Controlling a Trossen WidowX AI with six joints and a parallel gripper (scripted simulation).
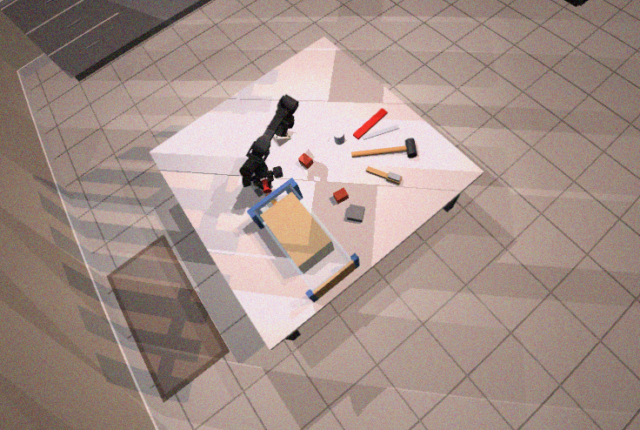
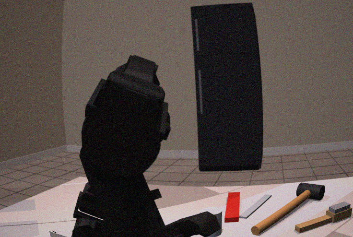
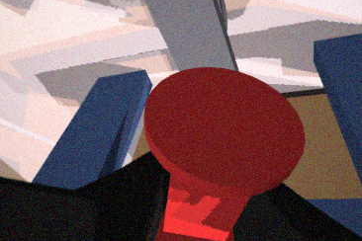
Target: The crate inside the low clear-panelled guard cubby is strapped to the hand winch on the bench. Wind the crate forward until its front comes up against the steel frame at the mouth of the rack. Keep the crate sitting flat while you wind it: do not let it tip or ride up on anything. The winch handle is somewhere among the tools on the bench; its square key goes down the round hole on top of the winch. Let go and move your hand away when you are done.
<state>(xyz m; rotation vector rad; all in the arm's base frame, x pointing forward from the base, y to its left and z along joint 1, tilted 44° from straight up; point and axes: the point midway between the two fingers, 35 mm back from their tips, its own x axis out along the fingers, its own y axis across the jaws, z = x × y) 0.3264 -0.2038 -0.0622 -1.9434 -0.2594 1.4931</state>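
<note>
My gripper [image 1: 265, 185] [image 3: 203, 156] is shut on the winch handle's red knob [image 3: 225, 130], beside the blue frame [image 1: 272, 194] [image 3: 94, 130] at the near end of the clear-panelled cubby. A grey bar [image 3: 188, 15] runs out from behind the knob in the wrist view. The tan crate [image 1: 296, 221] [image 3: 316, 148] lies inside the cubby and looks flat. In the top view its near end is close behind the blue frame; I cannot tell if they touch. The winch, its round hole and the square key are hidden by the knob and arm.
Two red blocks [image 1: 305, 160] [image 1: 340, 195], a grey block [image 1: 355, 213] and a grey cylinder [image 1: 339, 138] stand on the bench. Farther right lie a red bar [image 1: 370, 123] [image 2: 232, 204], a grey strip [image 1: 381, 132] [image 2: 255, 206], a mallet [image 1: 379, 151] [image 2: 282, 213] and a brush [image 1: 376, 173] [image 2: 313, 223].
</note>
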